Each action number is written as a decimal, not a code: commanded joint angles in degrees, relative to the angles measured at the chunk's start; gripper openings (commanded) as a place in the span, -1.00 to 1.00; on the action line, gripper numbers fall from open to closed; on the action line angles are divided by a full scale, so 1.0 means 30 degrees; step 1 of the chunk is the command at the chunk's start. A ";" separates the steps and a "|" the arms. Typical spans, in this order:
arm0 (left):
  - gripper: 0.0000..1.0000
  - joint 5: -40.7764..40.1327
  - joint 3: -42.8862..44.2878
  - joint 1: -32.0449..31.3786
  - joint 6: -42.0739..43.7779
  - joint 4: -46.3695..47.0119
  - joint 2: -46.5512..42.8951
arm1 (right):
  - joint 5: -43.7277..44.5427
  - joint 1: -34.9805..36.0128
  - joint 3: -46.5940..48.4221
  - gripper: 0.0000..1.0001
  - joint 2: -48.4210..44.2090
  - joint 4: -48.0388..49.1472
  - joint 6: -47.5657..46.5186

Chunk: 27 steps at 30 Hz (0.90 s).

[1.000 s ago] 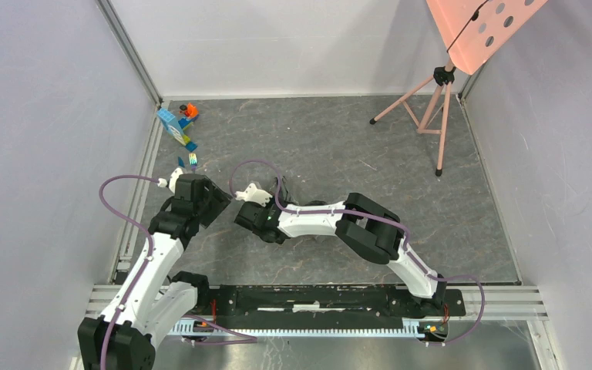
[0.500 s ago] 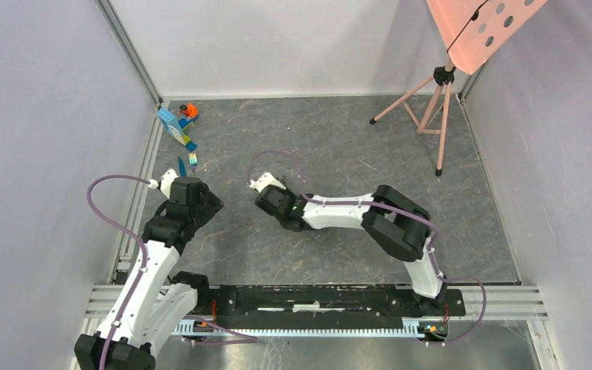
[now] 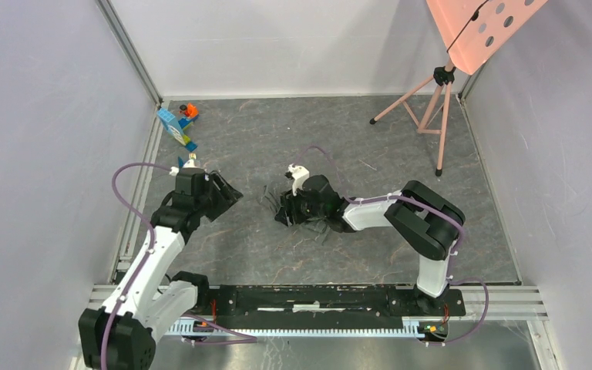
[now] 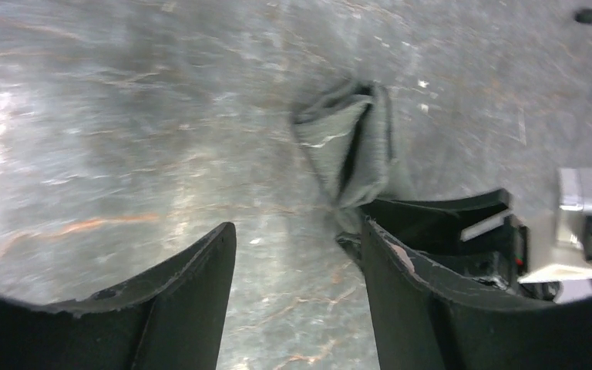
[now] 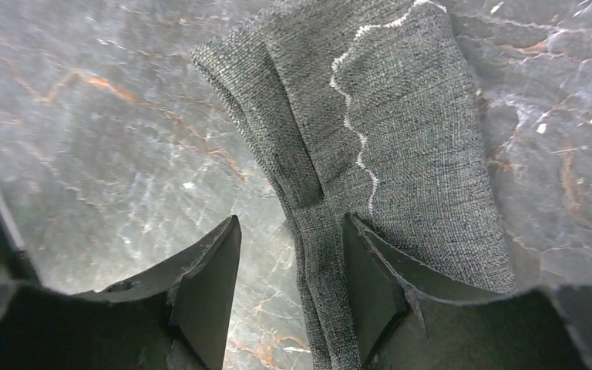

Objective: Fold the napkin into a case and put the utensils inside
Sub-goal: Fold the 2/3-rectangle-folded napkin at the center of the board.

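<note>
The dark grey napkin (image 5: 408,131) lies crumpled into a narrow layered strip on the marble table, its pale stitched line showing. My right gripper (image 5: 291,223) stands open over its near end, the right finger (image 5: 370,270) on the cloth, nothing gripped. From above the napkin (image 3: 270,202) sits under the right gripper (image 3: 284,210). My left gripper (image 3: 227,193) is open and empty, a short way left of the napkin (image 4: 351,142). Of the utensils only a blue tip (image 3: 180,163) and a shiny bit show behind the left wrist.
Blue and orange toy blocks (image 3: 177,123) sit at the far left corner. A pink tripod (image 3: 432,108) with a perforated pink board (image 3: 486,23) stands at the far right. Grey walls close three sides; an aluminium rail (image 3: 142,200) runs along the left.
My right gripper has turned and opened, leaving the napkin on the table. The left arm has shifted slightly, covering most of the utensils.
</note>
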 commanded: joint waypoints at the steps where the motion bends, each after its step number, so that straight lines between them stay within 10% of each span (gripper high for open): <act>1: 0.31 0.5380 -0.0065 0.0081 0.0253 0.4582 0.1620 | -0.3879 -0.0439 -0.1759 0.15 -0.0016 0.3310 0.3173; 8: -0.47 1.1448 0.0012 0.0000 -0.1589 1.0557 0.6727 | -0.3968 -0.1347 -0.2821 0.01 0.0091 0.4775 0.3878; 12: -0.60 1.1509 0.0872 -0.1106 -0.1889 1.2267 0.8630 | -0.3945 -0.1323 -0.2706 -0.10 0.0344 0.4919 0.3873; 18: -0.94 0.8757 0.1957 -0.2903 -0.1211 1.0020 1.1876 | -0.3837 -0.1348 -0.2502 -0.11 0.0023 0.4775 0.3636; 27: -0.95 0.5575 0.0083 -0.2733 0.0152 1.0186 1.3063 | -0.4445 -0.1344 -0.2254 -0.03 -0.2844 0.2816 0.2165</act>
